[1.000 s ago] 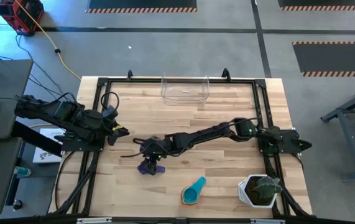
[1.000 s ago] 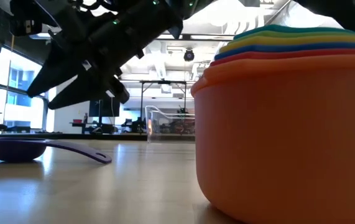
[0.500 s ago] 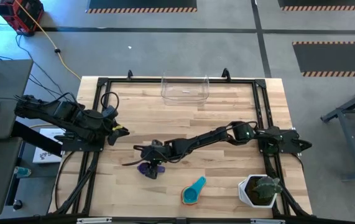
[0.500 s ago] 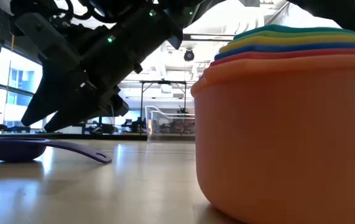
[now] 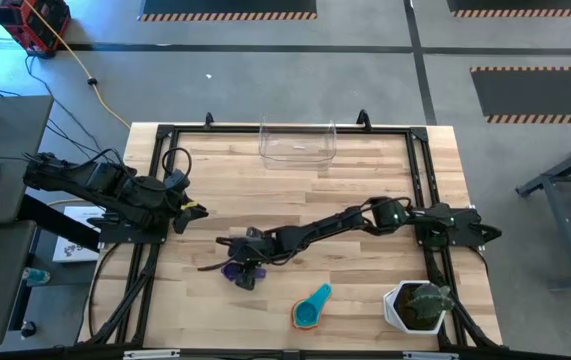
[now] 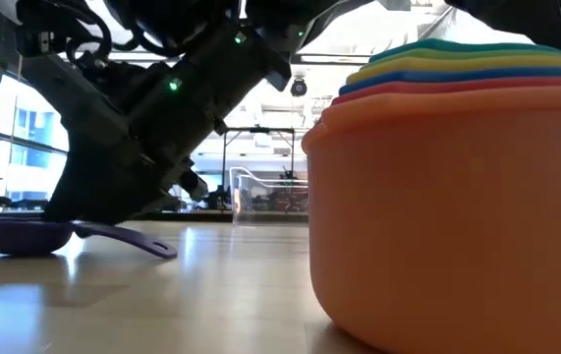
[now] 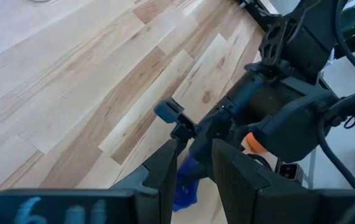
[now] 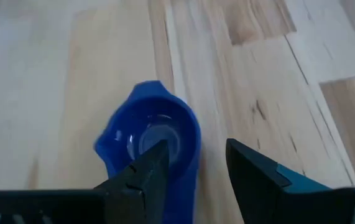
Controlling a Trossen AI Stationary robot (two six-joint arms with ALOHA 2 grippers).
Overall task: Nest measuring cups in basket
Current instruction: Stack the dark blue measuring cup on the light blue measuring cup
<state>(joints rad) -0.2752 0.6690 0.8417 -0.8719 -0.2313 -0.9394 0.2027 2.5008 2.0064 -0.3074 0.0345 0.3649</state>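
Note:
A purple measuring cup (image 5: 233,273) rests on its base on the table's middle, near the front; the low view shows its bowl (image 6: 23,235) and flat handle (image 6: 128,240). My right gripper (image 8: 196,146) is open, low over this cup (image 8: 141,138), with one finger over the bowl and the other outside its rim. A nested stack of cups (image 5: 311,306), orange outermost (image 6: 457,216), sits closer to the near edge. The clear basket (image 5: 297,142) stands at the far edge. My left gripper (image 5: 193,212) waits open at the table's left. My right gripper comes slanting down from the table's right, one finger (image 8: 147,167) over the purple cup's bowl and the other finger (image 8: 252,168) outside the rim (image 8: 194,140). Whether either finger touches the cup, I cannot tell. The cup sits upright on the table.
A white pot with a green plant (image 5: 420,306) stands at the near right corner. A black frame (image 5: 165,135) runs around the tabletop. Bare wood lies between the purple cup and the basket.
My right gripper has sunk toward the purple cup and moved a little toward the near edge, tipping slightly. The cup and the stack have stayed where they were.

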